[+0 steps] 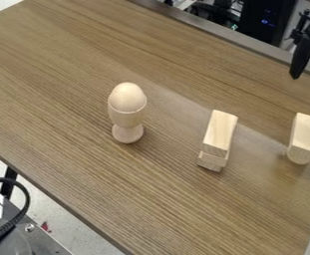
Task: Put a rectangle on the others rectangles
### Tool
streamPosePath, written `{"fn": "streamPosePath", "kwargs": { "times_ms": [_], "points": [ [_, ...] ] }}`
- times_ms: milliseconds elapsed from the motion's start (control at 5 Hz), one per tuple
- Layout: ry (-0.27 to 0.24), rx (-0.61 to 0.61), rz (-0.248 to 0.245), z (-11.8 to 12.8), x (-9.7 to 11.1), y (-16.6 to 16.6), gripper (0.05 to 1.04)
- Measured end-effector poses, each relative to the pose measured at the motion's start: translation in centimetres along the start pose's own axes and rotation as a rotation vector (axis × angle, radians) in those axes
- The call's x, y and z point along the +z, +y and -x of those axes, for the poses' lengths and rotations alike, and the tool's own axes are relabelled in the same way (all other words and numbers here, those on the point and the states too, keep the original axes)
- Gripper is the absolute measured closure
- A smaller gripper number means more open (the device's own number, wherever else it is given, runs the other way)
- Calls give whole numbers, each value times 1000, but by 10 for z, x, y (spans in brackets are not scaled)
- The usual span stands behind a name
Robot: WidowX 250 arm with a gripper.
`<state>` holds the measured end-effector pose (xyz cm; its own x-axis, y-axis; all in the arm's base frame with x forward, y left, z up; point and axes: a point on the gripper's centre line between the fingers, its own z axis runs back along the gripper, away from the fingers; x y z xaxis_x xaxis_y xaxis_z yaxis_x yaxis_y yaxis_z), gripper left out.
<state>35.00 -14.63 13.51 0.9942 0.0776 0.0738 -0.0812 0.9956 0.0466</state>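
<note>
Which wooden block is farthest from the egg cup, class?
The block toward the view's right edge, its near end looking rounded; the stacked blocks stand between it and the egg cup.

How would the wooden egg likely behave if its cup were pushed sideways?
The egg would probably topple with the cup, which stands tall on a narrow stem. Being rounded, it might then roll; its woody surface looks hard.

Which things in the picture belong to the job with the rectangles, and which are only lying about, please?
For the job:
- stacked blocks
- right block, most likely

Only lying about:
- egg
- cup
- cable
</note>
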Motion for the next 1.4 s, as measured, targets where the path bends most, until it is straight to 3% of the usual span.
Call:
{"fn": "streamPosePath", "kwargs": {
  "times_ms": [400, 800, 1000, 1400],
  "points": [
    [91, 30, -25, 18, -34, 9, 83],
    [58, 119, -13, 29, -24, 34, 83],
    [69, 126, 41, 35, -30, 46, 83],
    [76, 42, 49, 41, -51, 62, 83]
  ]
}}
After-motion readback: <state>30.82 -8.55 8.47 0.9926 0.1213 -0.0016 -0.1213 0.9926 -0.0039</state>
